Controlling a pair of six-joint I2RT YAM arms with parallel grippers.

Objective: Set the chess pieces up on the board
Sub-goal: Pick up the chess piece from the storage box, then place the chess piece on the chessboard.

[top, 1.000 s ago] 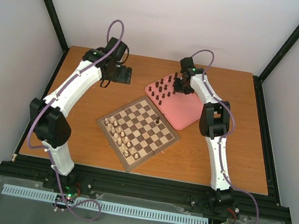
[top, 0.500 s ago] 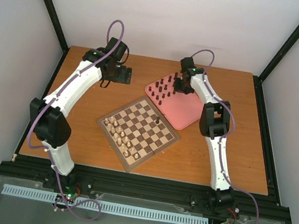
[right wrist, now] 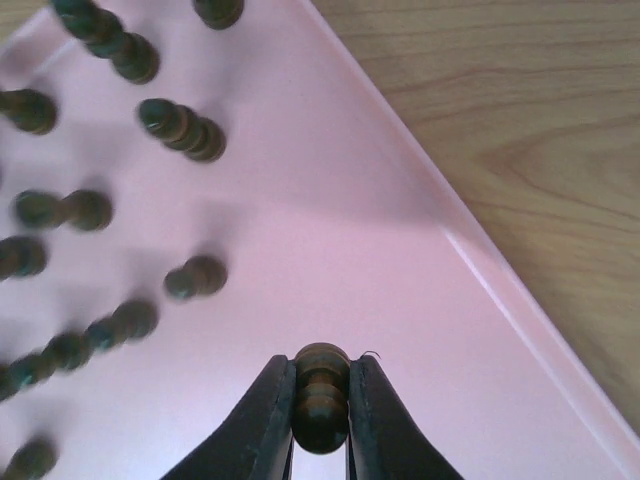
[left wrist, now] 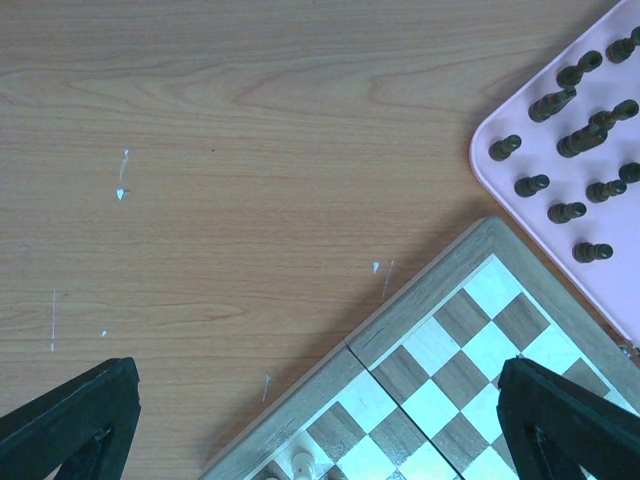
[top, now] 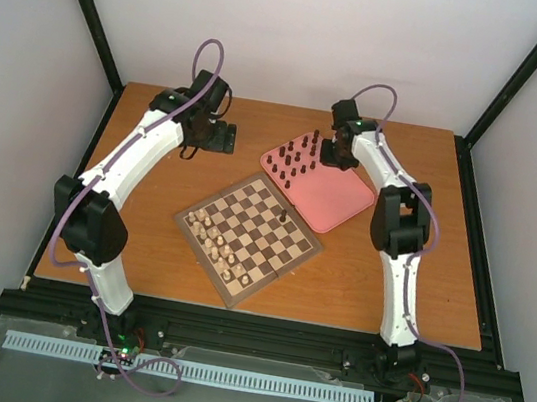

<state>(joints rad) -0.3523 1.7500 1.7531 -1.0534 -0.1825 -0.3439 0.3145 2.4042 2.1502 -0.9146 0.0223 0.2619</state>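
Observation:
The board lies mid-table, with cream chessmen along its left edge and one dark piece near the middle of its upper-right edge. Several dark chess pieces stand on the pink tray; they also show in the left wrist view. My right gripper hovers over the tray's far part. In the right wrist view it is shut on a dark chess piece above the tray. My left gripper is open and empty over the table by the board's far corner.
Cream chessmen fill the board's left rows; one shows in the left wrist view. More dark pieces stand on the tray left of my right gripper. The tray's edge runs to its right, with wooden table beyond.
My right arm has shifted a little to the right, its gripper staying over the tray's far part. The left arm has not moved.

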